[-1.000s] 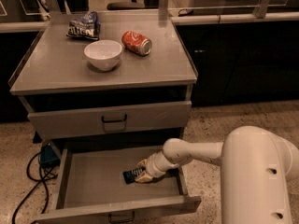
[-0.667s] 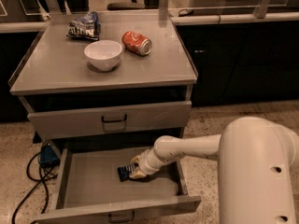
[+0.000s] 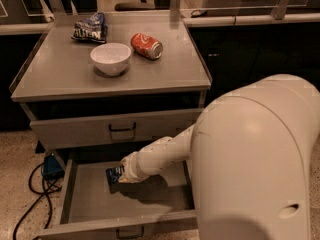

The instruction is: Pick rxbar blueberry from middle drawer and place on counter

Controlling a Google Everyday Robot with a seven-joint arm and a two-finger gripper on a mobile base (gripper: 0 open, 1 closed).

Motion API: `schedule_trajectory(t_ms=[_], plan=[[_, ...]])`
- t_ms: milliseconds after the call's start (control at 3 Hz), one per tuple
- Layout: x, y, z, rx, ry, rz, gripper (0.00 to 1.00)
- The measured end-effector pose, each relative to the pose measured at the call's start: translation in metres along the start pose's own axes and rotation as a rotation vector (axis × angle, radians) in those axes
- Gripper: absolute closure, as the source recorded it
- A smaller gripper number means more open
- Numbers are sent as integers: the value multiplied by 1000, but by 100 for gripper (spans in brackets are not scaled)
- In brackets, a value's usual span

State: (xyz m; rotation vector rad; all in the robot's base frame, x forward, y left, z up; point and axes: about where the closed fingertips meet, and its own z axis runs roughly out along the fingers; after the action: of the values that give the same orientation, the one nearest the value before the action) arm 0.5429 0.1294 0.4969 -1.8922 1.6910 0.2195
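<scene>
The rxbar blueberry (image 3: 114,174) is above the open middle drawer (image 3: 90,209), lower left of centre in the frame, right at the tip of the claw (image 3: 123,172). It looks light, thin and a little bendy. Its slick wrapper could slide, so I'd pinch it across the narrow width near the middle. The claw has closed on it. Higher up, the desk (image 3: 65,79) carries a bowl (image 3: 111,58), a can (image 3: 147,46) and a snack bag (image 3: 90,28).

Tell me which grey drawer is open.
The middle drawer: pulled out, with the gripper above it at the rxbar blueberry. The drawer above shows only its front.
</scene>
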Motion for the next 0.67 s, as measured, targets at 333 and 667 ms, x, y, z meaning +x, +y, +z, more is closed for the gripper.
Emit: schedule_trajectory(t_ms=[333, 667], plan=[[-1, 0, 0, -1, -1, -1, 100], [-4, 2, -6, -14, -23, 13, 100]])
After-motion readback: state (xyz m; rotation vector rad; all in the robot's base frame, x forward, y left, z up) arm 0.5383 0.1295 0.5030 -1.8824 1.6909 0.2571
